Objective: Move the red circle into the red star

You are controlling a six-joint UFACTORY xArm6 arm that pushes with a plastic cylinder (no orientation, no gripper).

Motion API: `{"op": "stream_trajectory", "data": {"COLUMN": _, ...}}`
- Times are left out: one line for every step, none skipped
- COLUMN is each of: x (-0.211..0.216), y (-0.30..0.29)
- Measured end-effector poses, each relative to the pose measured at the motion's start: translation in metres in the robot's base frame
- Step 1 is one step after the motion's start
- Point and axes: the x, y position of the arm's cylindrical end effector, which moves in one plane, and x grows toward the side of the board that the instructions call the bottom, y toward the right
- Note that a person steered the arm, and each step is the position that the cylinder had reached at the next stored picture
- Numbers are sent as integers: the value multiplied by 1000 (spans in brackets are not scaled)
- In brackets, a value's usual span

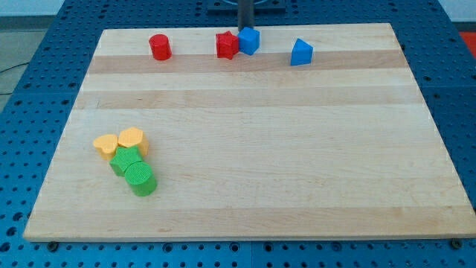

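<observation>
The red circle [160, 47] stands near the view's top edge of the wooden board, left of centre. The red star [226, 45] stands about 90 px to its right, touching a blue cube [249, 41] on the star's right. My rod comes down at the view's top centre and my tip [245, 28] ends just behind the blue cube, at the board's top edge. The tip is to the upper right of the red star and well right of the red circle.
A blue triangular block [301, 52] sits right of the cube. At lower left, two yellow blocks [106, 144] [132, 139] and two green blocks [125, 161] [140, 179] cluster together. The wooden board [253, 149] lies on a blue perforated table.
</observation>
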Motion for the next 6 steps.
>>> {"op": "stream_trajectory", "data": {"x": 0, "y": -54}}
{"op": "stream_trajectory", "data": {"x": 7, "y": -188}}
{"op": "stream_trajectory", "data": {"x": 29, "y": -276}}
{"op": "stream_trajectory", "data": {"x": 64, "y": -241}}
{"op": "stream_trajectory", "data": {"x": 64, "y": -175}}
{"op": "stream_trajectory", "data": {"x": 66, "y": -91}}
